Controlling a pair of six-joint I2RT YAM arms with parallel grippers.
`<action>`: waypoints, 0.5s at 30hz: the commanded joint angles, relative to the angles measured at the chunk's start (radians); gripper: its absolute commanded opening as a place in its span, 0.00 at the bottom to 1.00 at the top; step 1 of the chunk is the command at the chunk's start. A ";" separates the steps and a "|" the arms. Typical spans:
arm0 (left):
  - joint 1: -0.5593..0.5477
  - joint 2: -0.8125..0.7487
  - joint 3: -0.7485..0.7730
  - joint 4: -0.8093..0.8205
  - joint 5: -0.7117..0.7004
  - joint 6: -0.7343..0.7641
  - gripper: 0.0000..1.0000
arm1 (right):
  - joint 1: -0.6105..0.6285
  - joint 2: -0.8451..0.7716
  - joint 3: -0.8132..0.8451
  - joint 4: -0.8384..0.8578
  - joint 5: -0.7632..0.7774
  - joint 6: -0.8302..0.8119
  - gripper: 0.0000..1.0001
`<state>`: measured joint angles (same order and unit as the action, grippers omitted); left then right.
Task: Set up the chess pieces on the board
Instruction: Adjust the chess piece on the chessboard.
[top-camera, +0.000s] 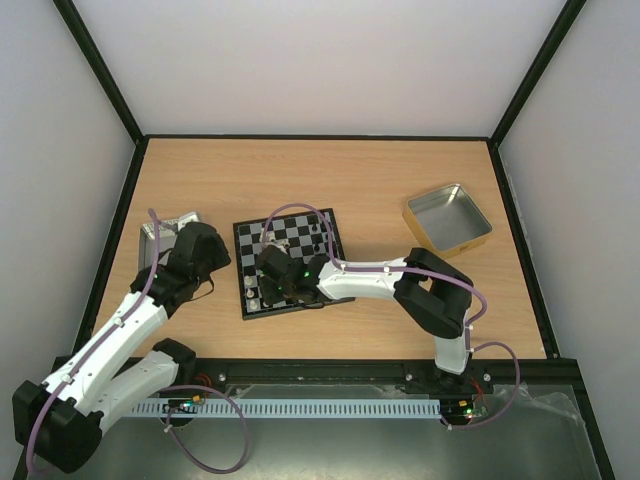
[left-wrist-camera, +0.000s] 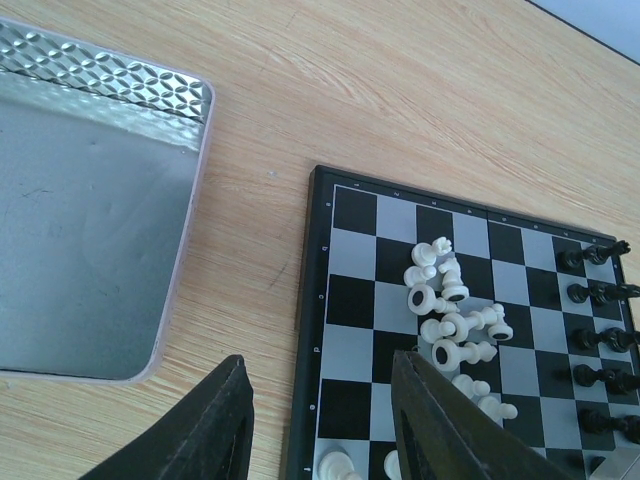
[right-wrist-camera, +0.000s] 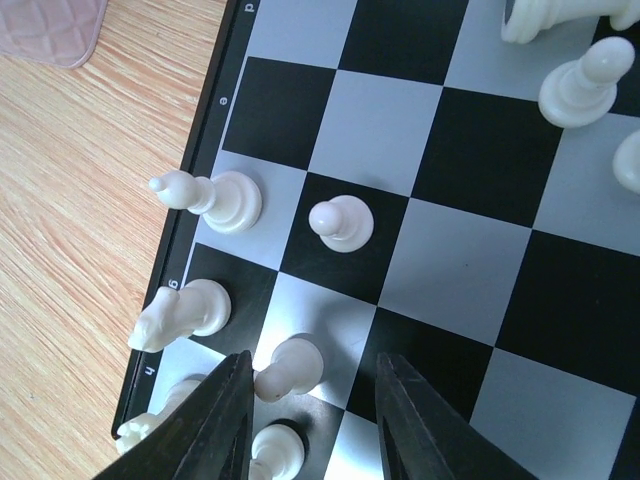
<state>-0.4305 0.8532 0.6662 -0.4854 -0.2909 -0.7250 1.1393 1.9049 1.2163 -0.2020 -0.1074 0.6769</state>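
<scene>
My right end effector (right-wrist-camera: 315, 360), spread, straddles a glossy cream pawn (right-wrist-camera: 290, 365), contact unclear; left end effector (left-wrist-camera: 318, 358) spread too.

board (top-camera: 300, 238) mid-table | right end effector (top-camera: 272, 288) over its near-left corner | tin (top-camera: 447, 216) far right

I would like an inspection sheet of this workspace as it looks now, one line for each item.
Surface: wooden table, bare wood around the board.
Job's things: board lies flat; black pieces upright in a row along one edge; white pieces heaped mid-board, lying down; upright white pieces near another edge.
Clutter: left tin, silver, and right tin, gold outside and silver inside.
Grippers: left gripper open, holding nothing, at the board's edge; right gripper open, straddling one white piece.
Cables: purple cable arcs over the board.
Surroundings: white walls, black frame.
</scene>
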 joint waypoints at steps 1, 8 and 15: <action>0.007 0.007 -0.017 0.005 -0.002 0.011 0.40 | 0.009 0.019 0.027 -0.027 0.016 -0.019 0.31; 0.007 0.007 -0.018 0.005 -0.002 0.010 0.40 | 0.020 0.028 0.046 -0.039 0.012 -0.033 0.25; 0.007 0.004 -0.018 0.005 -0.002 0.010 0.40 | 0.023 0.039 0.053 -0.043 0.024 -0.029 0.15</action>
<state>-0.4305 0.8581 0.6662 -0.4850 -0.2901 -0.7246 1.1545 1.9190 1.2388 -0.2100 -0.1089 0.6533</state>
